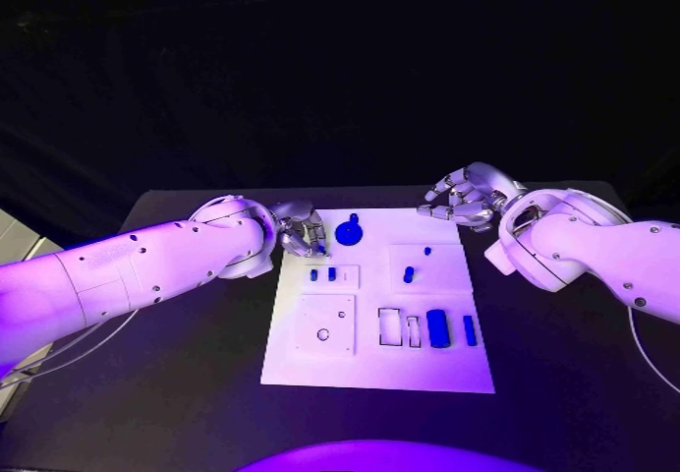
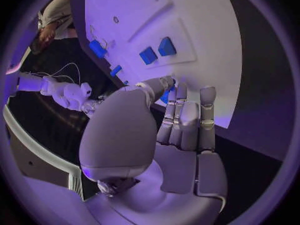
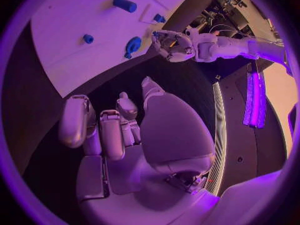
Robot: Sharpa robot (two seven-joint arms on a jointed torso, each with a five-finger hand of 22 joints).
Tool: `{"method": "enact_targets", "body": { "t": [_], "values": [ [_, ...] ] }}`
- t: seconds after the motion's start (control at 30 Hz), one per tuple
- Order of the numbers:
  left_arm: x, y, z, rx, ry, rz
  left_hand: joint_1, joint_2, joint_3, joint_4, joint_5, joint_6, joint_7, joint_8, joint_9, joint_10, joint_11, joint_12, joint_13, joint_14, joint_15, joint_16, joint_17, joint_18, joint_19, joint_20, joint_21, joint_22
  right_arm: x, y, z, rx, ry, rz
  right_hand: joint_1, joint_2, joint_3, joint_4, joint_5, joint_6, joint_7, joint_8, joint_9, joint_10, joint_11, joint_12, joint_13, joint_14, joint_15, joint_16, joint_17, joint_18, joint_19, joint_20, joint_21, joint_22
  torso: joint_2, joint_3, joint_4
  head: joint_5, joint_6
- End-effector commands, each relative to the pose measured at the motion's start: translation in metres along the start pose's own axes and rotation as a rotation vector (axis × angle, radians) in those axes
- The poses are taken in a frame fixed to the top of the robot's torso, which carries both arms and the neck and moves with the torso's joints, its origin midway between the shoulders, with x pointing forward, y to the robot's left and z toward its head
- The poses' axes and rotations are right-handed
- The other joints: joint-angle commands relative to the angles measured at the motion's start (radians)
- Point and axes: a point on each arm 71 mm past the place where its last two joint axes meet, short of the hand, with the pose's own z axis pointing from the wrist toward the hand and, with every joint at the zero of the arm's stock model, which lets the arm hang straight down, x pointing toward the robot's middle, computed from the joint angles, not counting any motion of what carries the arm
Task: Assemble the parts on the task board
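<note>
From the head camera I see the board [image 1: 377, 374] mid-table, blue parts [image 1: 436, 327] on it. My left hand [image 1: 301, 232] sits at its far left corner; whether it grips something I can't tell. The right wrist camera shows my right hand [image 3: 119, 130] curled, holding nothing, off the board.

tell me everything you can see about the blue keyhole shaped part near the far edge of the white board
The keyhole-shaped part is a deep blue piece, plastic by its look, with a round disc and a narrow stem. It lies on the task board near its far edge. The left hand hovers just beside it; whether they touch cannot be told. The right wrist view shows it too.
</note>
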Motion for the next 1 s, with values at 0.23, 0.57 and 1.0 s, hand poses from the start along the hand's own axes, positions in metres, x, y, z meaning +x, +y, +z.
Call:
{"method": "enact_targets", "body": {
  "t": [0.23,0.57,1.0],
  "values": [
    [0.0045,-0.0053,0.0008,0.020,0.028,0.000,-0.010,-0.001,0.000,0.005,-0.003,0.008,-0.003,-0.004,0.002,0.006,0.000,-0.004,-0.001,0.005,-0.001,0.006,-0.002,-0.002,0.003,0.000,-0.005,-0.002,0.0010,0.0011,-0.0002,-0.008,0.007,-0.011,0.003,0.004,-0.004,-0.001,0.001,0.004,-0.002,0.004,-0.001,-0.004,-0.002,-0.005,-0.001,0.048,-0.007,-0.006,0.051,0.014,-0.005,-0.002,-0.007,0.031,-0.001,-0.0004,-0.0008,-0.001,0.000],
    [0.0050,-0.0070,0.0011,0.024,0.023,-0.006,-0.010,-0.001,0.000,0.006,-0.003,0.010,-0.004,-0.005,0.003,0.008,-0.001,-0.006,-0.001,0.005,-0.001,0.006,-0.002,-0.002,0.005,0.000,-0.006,-0.002,0.0012,0.0013,-0.0003,-0.008,0.008,-0.011,0.003,0.004,-0.004,-0.001,0.001,0.004,-0.002,0.004,-0.001,-0.004,-0.002,-0.005,-0.001,0.048,-0.007,-0.006,0.051,0.014,-0.005,-0.002,-0.007,0.031,0.001,0.0000,-0.0007,-0.002,-0.002],
    [0.0067,-0.0109,0.0044,0.029,0.020,-0.003,-0.012,-0.002,-0.002,0.006,-0.003,0.013,-0.005,-0.005,0.004,0.011,-0.002,-0.007,0.000,0.009,-0.002,0.008,0.007,-0.003,0.011,-0.001,-0.004,0.002,0.0015,0.0018,-0.0005,-0.009,0.009,-0.012,0.003,0.004,-0.004,-0.001,0.001,0.004,-0.002,0.004,-0.001,-0.004,-0.002,-0.005,-0.001,0.048,-0.007,-0.006,0.051,0.014,-0.005,-0.002,-0.007,0.031,0.001,-0.0002,-0.0015,-0.003,-0.008]
  ]
}}
